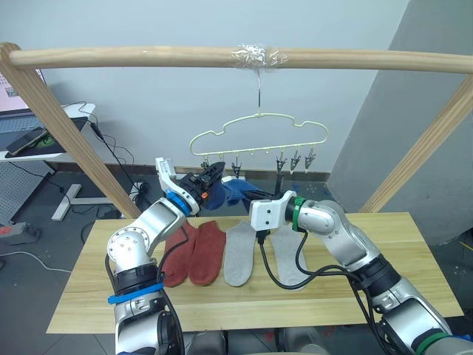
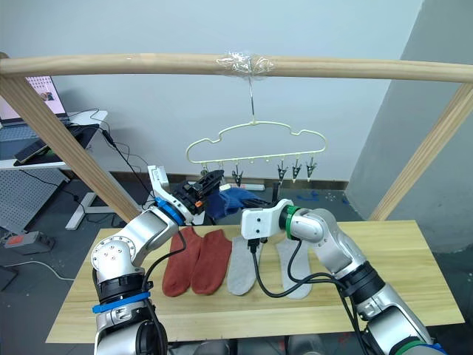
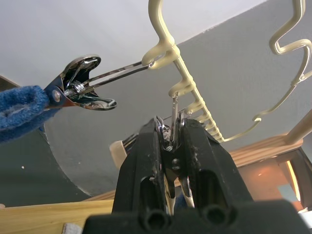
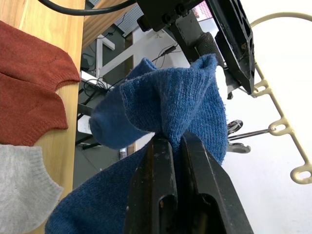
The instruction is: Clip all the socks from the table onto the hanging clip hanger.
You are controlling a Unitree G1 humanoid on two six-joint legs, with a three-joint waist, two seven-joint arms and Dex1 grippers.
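The pale clip hanger point(image 1: 259, 133) hangs from the pole by its hook. My left gripper point(image 3: 171, 136) is raised to its clip row and shut on a metal clip point(image 3: 174, 122). The neighbouring clip point(image 3: 80, 87) grips the edge of a blue sock point(image 3: 19, 109). Just below the clips, my right gripper point(image 4: 173, 146) is shut on another blue sock point(image 4: 170, 107), holding it up beside the left gripper point(image 1: 214, 174). On the table point(image 1: 369, 244) lie two rust-red socks point(image 1: 196, 251) and two light grey socks point(image 1: 240, 251) side by side.
The round wooden pole frame point(image 1: 222, 57) spans overhead, with slanted poles point(image 1: 66, 140) at both sides of the table. A black cable point(image 1: 266, 270) from my right wrist droops over the grey socks. A desk point(image 1: 44, 137) stands behind on the left.
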